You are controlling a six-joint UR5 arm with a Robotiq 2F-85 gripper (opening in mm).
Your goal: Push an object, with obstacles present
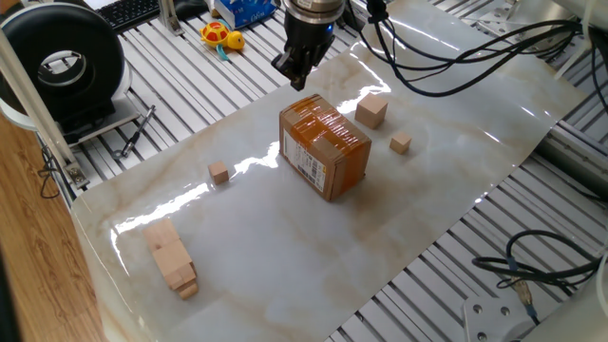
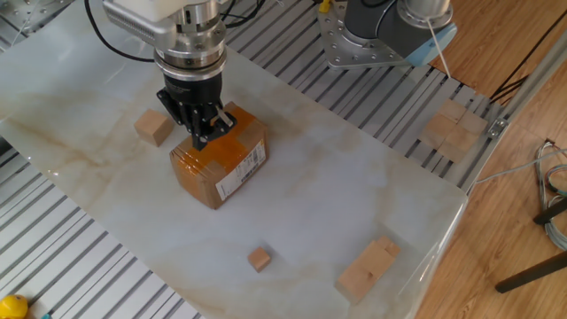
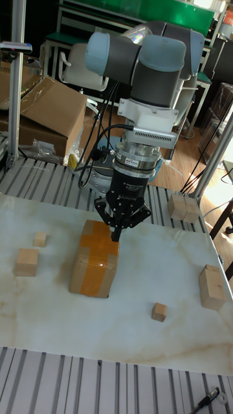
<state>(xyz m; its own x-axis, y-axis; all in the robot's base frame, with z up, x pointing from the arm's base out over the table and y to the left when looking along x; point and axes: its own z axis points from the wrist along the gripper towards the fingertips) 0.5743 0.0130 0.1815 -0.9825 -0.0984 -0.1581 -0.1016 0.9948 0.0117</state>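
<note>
The object, a plain light-wood cube (image 1: 371,112) (image 2: 153,127) (image 3: 27,262), rests on the marble sheet a short way from the orange-brown cardboard box (image 1: 325,149) (image 2: 219,164) (image 3: 96,259). My gripper (image 1: 294,81) (image 2: 202,137) (image 3: 116,236) hangs over the box's top, near its edge away from the robot's base. Its fingers are shut to a point with nothing held. It is apart from the cube. One tiny cube (image 1: 401,143) (image 3: 40,239) lies close to the object, and the other (image 1: 219,172) (image 2: 259,259) (image 3: 159,312) lies across the box from it.
Long pale wooden blocks (image 1: 172,259) (image 2: 368,268) (image 3: 211,286) lie near one end of the sheet. More wooden blocks (image 2: 452,128) (image 3: 183,207) sit off the sheet on the slatted table. A fan (image 1: 62,66) and a yellow toy (image 1: 221,38) stand beyond the edge.
</note>
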